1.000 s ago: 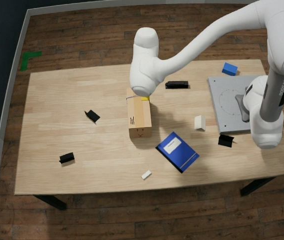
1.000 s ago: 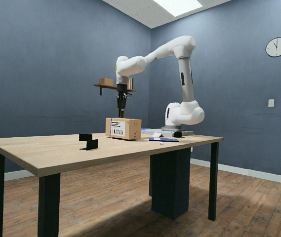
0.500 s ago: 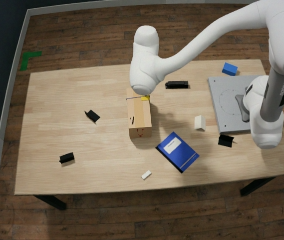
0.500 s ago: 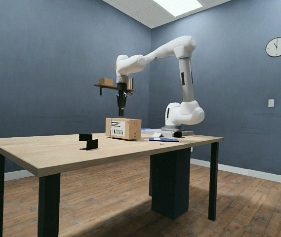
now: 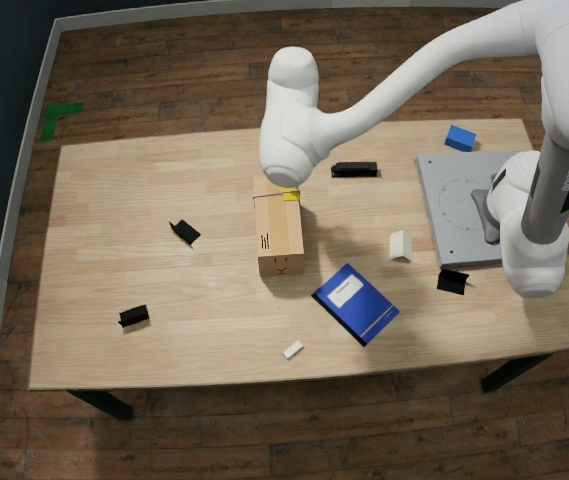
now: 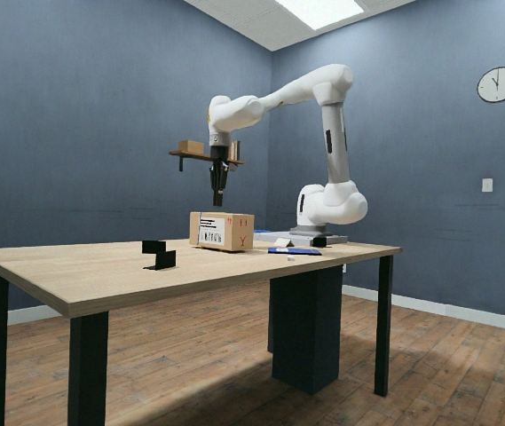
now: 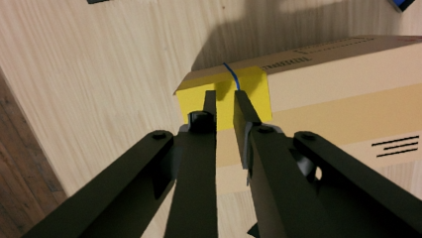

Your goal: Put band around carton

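Observation:
The brown carton (image 5: 279,232) lies flat in the middle of the table and also shows in the side view (image 6: 221,230). A yellow corner guard (image 5: 291,194) sits on its far top corner. The thin blue band (image 5: 270,196) runs round the carton at that end. In the wrist view it (image 7: 231,76) comes up the side and crosses the guard (image 7: 223,96), then passes behind my right finger. My gripper (image 7: 224,107) (image 6: 217,201) hangs a little above the guard. Its fingers are nearly together, and yellow and, below it, brown carton show in the narrow gap. In the overhead view the wrist hides the fingers.
Black angle brackets lie at the left (image 5: 185,230), front left (image 5: 133,315), back (image 5: 354,168) and right (image 5: 452,281). A blue book (image 5: 355,303), a white block (image 5: 400,244), a small white piece (image 5: 293,349) and a blue cube (image 5: 460,137) are also on the table. The arm's grey base plate (image 5: 460,206) is at the right.

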Robot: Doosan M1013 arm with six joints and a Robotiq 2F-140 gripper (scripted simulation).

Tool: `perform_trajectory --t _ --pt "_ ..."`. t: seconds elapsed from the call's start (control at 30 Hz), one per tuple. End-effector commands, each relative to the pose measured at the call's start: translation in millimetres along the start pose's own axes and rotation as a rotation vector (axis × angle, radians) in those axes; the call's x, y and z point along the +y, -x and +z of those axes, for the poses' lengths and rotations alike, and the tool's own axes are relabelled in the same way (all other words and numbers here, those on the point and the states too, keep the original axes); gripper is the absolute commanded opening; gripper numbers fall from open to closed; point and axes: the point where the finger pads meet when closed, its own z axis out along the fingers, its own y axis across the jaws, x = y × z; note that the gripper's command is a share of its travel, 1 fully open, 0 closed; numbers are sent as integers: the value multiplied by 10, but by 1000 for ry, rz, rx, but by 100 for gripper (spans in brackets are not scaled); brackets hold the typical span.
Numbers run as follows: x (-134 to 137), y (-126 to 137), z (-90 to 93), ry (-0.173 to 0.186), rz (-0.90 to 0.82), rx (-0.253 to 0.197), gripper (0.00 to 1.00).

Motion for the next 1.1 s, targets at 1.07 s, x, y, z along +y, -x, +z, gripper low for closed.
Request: perform_trajectory --t 1.07 --pt "6 14 -75 1 -3 -1 18"
